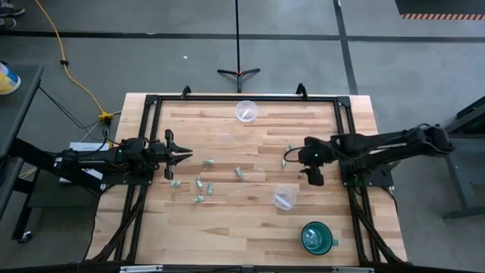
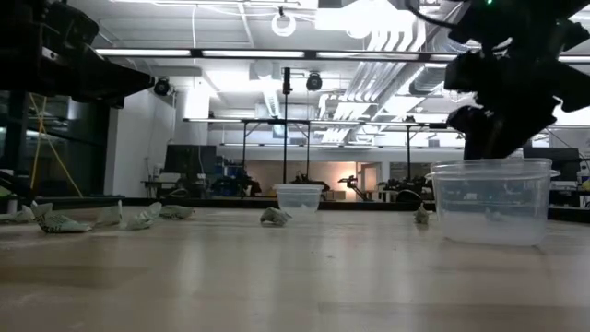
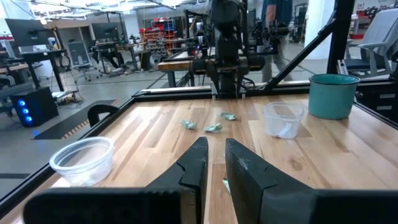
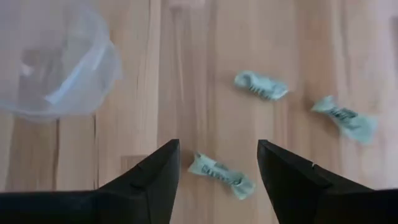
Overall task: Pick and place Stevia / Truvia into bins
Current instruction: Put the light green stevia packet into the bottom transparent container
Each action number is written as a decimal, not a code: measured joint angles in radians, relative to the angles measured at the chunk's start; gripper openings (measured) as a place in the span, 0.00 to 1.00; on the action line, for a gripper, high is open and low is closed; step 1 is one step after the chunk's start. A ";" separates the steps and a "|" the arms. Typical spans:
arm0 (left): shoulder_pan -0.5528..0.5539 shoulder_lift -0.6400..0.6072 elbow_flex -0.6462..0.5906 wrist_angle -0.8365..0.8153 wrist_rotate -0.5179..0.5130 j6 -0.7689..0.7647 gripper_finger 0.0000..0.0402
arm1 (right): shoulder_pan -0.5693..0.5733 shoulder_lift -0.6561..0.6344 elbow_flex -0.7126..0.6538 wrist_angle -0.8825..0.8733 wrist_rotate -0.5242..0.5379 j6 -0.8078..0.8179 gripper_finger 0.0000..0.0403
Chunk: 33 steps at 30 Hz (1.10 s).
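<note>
No legible text, labels or numbers; print on packets (image 4: pixel 219 175) unreadable.

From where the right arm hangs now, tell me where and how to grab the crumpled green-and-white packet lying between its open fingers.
Grip the crumpled green-and-white sweetener packet across its narrow middle, coming straight down from above. It lies flat on the wooden table, slanted between the open fingers of the right tool, so a slight wrist turn would probably square the fingers to its long edges.

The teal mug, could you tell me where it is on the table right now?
In the high view the teal mug stands at the table's near right corner, just below the nearer clear cup.
</note>
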 joint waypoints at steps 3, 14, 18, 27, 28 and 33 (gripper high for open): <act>0.000 0.000 0.000 0.000 -0.001 -0.001 0.23 | 0.004 0.048 0.000 -0.001 0.003 0.000 0.51; 0.000 0.000 0.000 0.001 -0.001 -0.002 0.23 | -0.030 0.120 0.035 0.223 0.192 0.077 0.48; 0.000 0.000 0.000 0.001 -0.001 -0.002 0.23 | -0.075 0.130 0.099 0.220 0.131 0.097 0.48; 0.000 0.000 0.000 0.001 -0.001 -0.020 0.23 | -0.073 0.278 0.272 -0.226 -0.006 -0.010 0.51; 0.000 0.000 0.000 0.001 -0.001 -0.029 0.23 | -0.065 0.297 0.280 -0.253 -0.008 0.002 0.51; 0.000 0.000 0.000 0.001 -0.001 -0.036 0.23 | -0.040 0.396 0.289 -0.354 0.040 0.052 0.51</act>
